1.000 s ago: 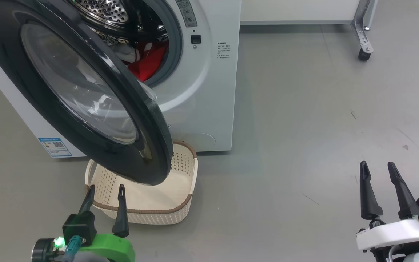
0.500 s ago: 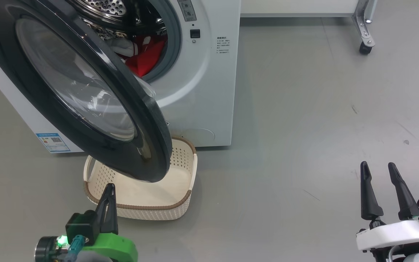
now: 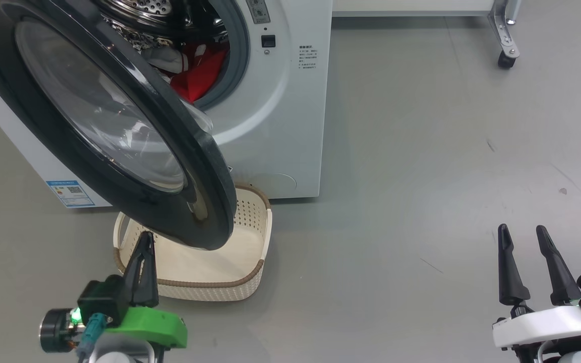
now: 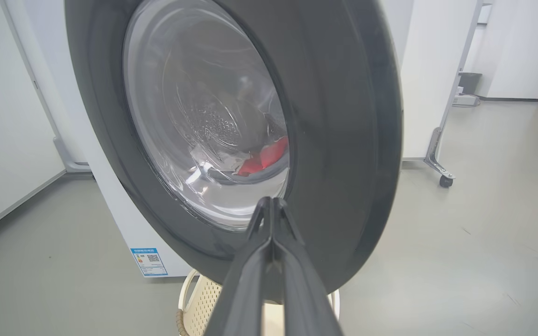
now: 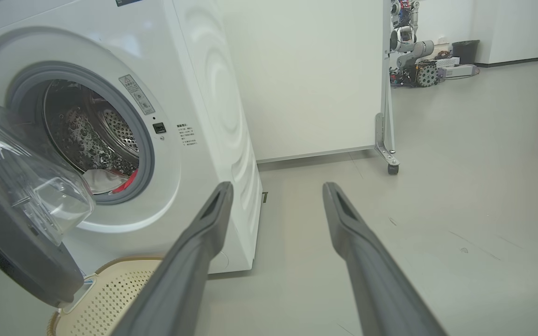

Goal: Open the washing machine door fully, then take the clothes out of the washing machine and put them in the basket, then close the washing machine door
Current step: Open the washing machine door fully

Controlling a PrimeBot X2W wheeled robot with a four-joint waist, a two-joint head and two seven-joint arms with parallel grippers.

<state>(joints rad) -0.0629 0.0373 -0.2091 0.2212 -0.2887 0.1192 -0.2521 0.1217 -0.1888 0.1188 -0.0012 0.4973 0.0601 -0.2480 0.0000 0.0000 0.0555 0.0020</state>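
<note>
The washing machine (image 3: 280, 116) stands at upper left with its door (image 3: 114, 126) swung partly open, black rim and clear glass bowl facing me. Red and pale clothes (image 3: 197, 70) lie in the steel drum, also seen as clothes (image 5: 110, 179) past the grey ring. The cream basket (image 3: 250, 275) sits on the floor under the door's lower edge, empty. My left gripper (image 3: 145, 237) is shut with nothing in it, fingertips just below the door rim (image 4: 334, 186). My right gripper (image 3: 522, 232) stands open over bare floor at lower right, far from the machine.
A white panel on a metal leg with a caster (image 3: 505, 58) stands at the back right. Grey floor (image 3: 421, 176) stretches to the right of the machine. Another robot and equipment (image 5: 411, 51) sit far off along the wall.
My left gripper's fingers have closed together from open, and it has shifted slightly. The head camera has tilted a little. The right gripper has not moved.
</note>
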